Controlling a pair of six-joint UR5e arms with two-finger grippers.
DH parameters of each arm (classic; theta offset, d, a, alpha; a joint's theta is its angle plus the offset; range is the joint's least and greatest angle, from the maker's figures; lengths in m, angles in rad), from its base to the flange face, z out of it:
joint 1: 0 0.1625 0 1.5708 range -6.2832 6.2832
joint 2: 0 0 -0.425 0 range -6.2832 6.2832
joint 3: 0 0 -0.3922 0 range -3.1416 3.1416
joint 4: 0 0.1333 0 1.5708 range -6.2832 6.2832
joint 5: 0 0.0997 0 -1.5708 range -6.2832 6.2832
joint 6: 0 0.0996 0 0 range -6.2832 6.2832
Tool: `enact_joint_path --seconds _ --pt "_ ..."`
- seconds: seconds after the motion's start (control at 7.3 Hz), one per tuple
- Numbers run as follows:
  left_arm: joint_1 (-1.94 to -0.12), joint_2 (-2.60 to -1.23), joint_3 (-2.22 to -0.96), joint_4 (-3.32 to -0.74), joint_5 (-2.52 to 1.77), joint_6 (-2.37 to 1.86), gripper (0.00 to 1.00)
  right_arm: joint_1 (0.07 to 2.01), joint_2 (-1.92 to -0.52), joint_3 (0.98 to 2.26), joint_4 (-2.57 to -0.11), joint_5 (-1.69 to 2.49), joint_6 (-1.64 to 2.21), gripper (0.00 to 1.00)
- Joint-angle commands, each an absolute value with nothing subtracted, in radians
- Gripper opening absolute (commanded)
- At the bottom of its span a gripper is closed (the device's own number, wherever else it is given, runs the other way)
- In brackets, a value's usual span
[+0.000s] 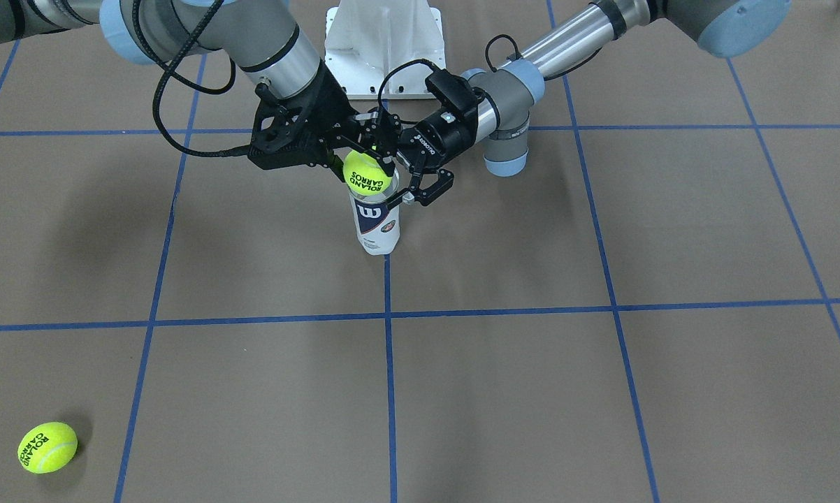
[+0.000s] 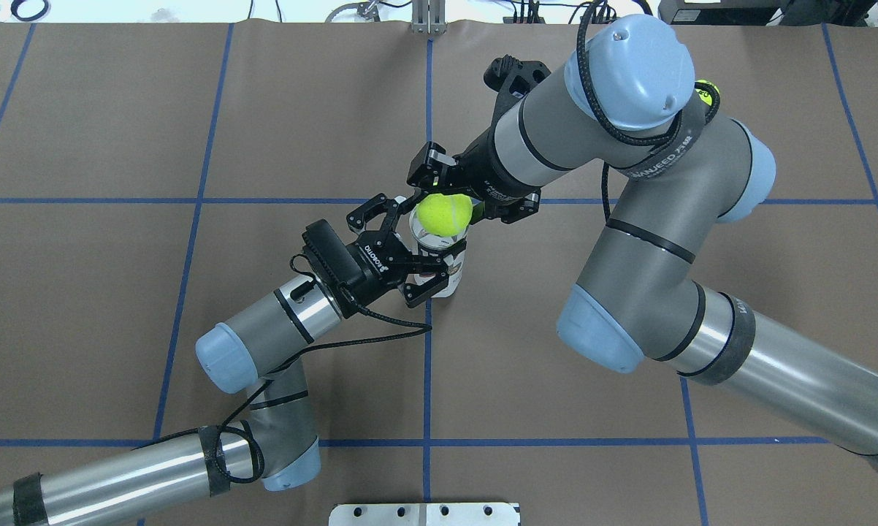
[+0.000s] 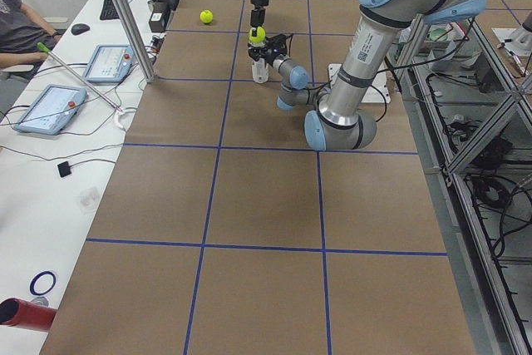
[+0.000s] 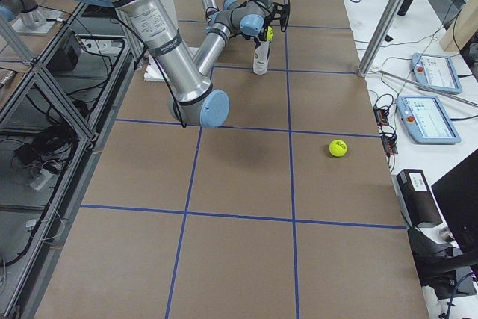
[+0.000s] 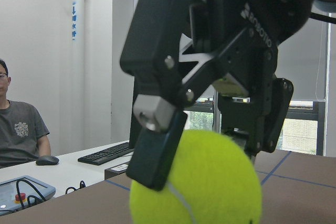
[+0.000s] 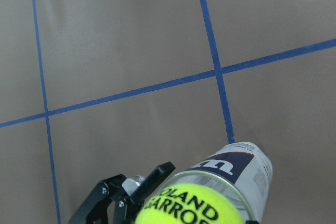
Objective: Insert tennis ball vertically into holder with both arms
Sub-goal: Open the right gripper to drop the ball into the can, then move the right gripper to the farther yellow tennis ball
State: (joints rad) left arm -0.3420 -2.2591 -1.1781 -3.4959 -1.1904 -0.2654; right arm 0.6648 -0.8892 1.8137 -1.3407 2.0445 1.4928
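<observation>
The holder [image 1: 377, 225] is a clear can with a white-and-navy "W" label, standing upright on the brown table; it also shows in the overhead view [image 2: 450, 274] and the right wrist view [image 6: 239, 169]. My right gripper [image 1: 364, 162] is opening around a yellow-green tennis ball [image 1: 367, 175] right at the can's open mouth [image 2: 445, 213]. The left wrist view shows the ball [image 5: 197, 182] between the right gripper's fingers [image 5: 156, 153]. My left gripper [image 2: 426, 248] has one finger on each side of the can's upper part and grips it.
A second tennis ball [image 1: 47, 447] lies far off by the operators' edge, on the robot's right side [image 4: 337, 148]. The white pedestal base [image 1: 381, 42] stands behind the can. A side table with tablets [image 3: 50, 110] and a seated person [image 5: 18, 135] lie beyond the table's edge.
</observation>
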Motion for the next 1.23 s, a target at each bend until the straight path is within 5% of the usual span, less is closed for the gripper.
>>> enact_joint_path --seconds 0.0,0.55,1.1 --pt "-0.342 -2.258 -1.178 -3.496 -1.19 -0.265 0.9 0.663 -0.891 1.815 -1.341 2.034 1.493 1.0" --pt "-0.342 -2.256 -1.178 -3.496 -1.19 -0.267 0.88 0.664 -0.896 1.819 -1.341 2.036 1.493 1.0" --pt "-0.342 -2.256 -1.18 -3.497 -1.19 -0.267 0.87 0.895 -1.089 1.774 -1.394 2.077 1.146 1.0"
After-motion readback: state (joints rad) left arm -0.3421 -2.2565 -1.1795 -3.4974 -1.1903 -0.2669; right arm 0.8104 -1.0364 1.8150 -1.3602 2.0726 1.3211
